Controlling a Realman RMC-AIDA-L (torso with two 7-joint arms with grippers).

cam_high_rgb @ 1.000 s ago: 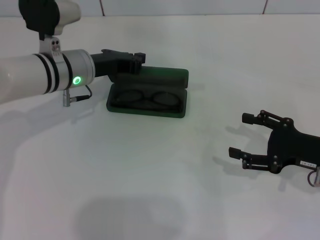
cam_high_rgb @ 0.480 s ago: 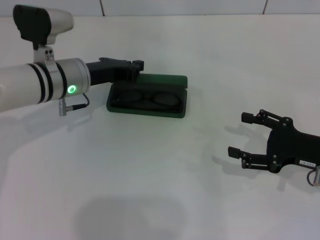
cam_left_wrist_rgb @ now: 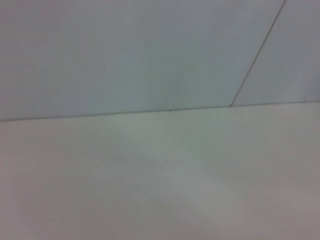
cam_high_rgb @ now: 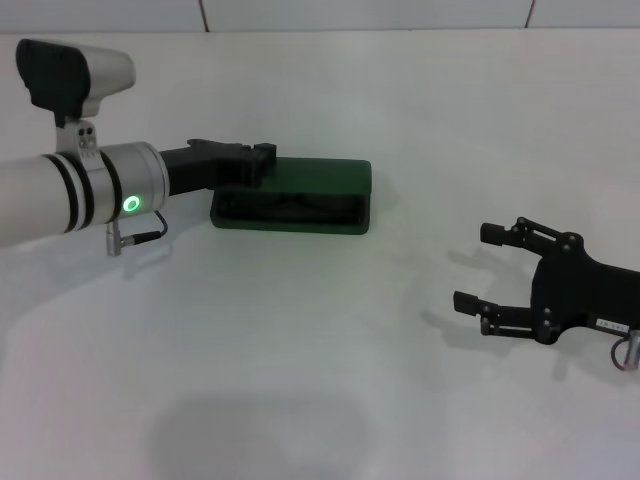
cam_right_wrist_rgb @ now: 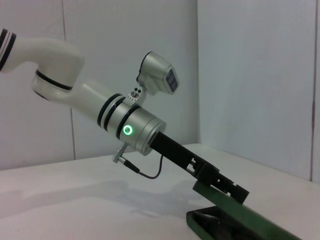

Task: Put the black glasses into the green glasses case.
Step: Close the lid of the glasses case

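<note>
The left gripper [cam_high_rgb: 255, 160] sits on the lid of the green glasses case [cam_high_rgb: 300, 195], a smooth oblong hard shell at about 11 o'clock, nearly closed; its fingers are nearly shut. The black glasses are barely visible inside. Right gripper [cam_high_rgb: 485, 268] rests at 4 o'clock, fingers spread.

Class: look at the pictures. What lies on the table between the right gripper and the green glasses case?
Nothing: in the head view, only bare white table separates the right gripper from the green glasses case.
</note>
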